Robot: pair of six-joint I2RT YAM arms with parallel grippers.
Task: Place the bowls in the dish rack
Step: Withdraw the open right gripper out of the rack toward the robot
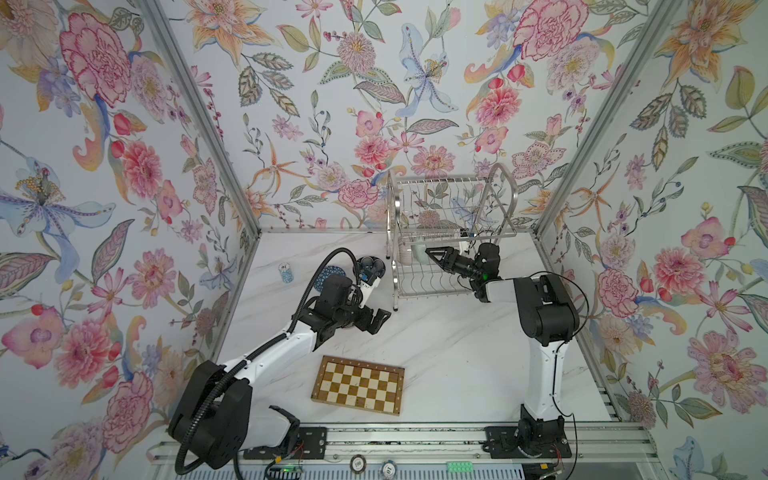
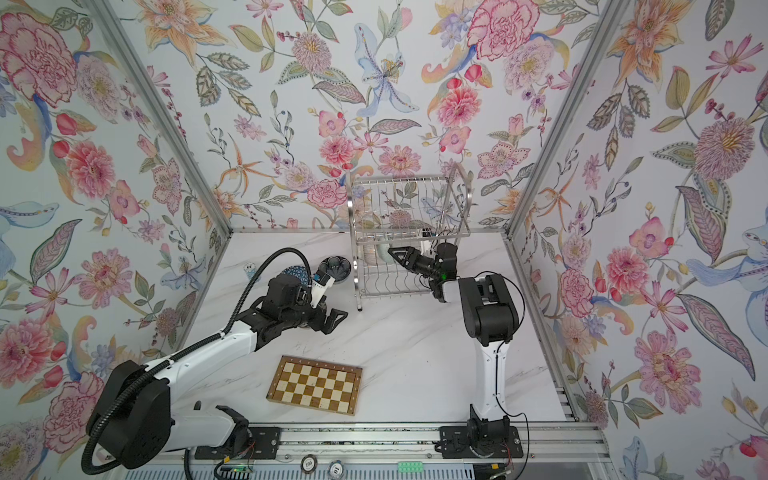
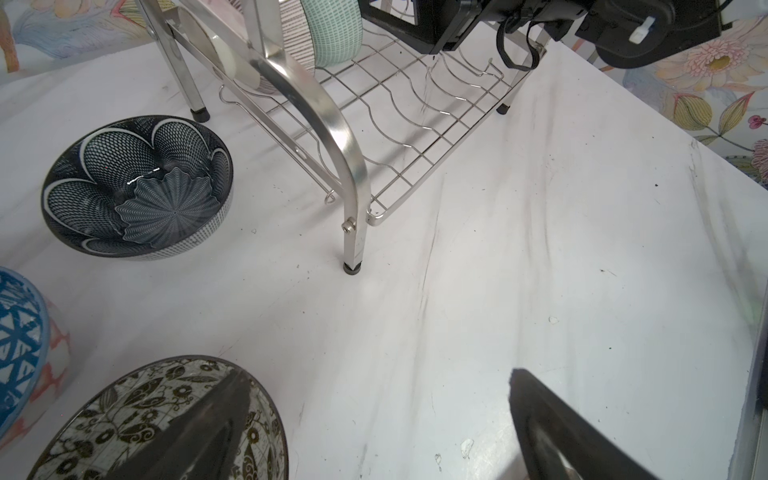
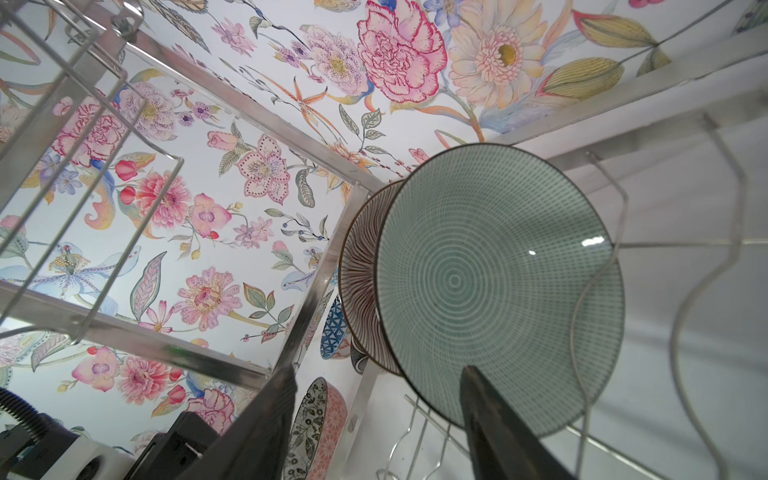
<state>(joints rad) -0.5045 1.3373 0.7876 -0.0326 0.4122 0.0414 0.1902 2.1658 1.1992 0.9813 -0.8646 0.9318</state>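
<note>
The dish rack (image 1: 440, 195) stands at the back of the table. On its lower tier the pale green bowl (image 4: 478, 282) stands on edge against the pink radial-lined bowl (image 4: 359, 282). My right gripper (image 4: 378, 374) reaches into that tier (image 1: 430, 254); it is open, with the green bowl's rim just beyond its spread fingers and not pinched. On the table left of the rack sit the navy petal bowl (image 3: 137, 187), the blue lattice bowl (image 3: 18, 345) and the black-and-white floral bowl (image 3: 124, 411). My left gripper (image 3: 380, 382) is open and empty, one finger over the floral bowl.
A checkered wooden board (image 1: 358, 384) lies near the table's front. A small blue-patterned cup (image 1: 286, 272) stands by the left wall. The rack's front leg (image 3: 353, 249) is close ahead of my left gripper. Floral walls close in three sides.
</note>
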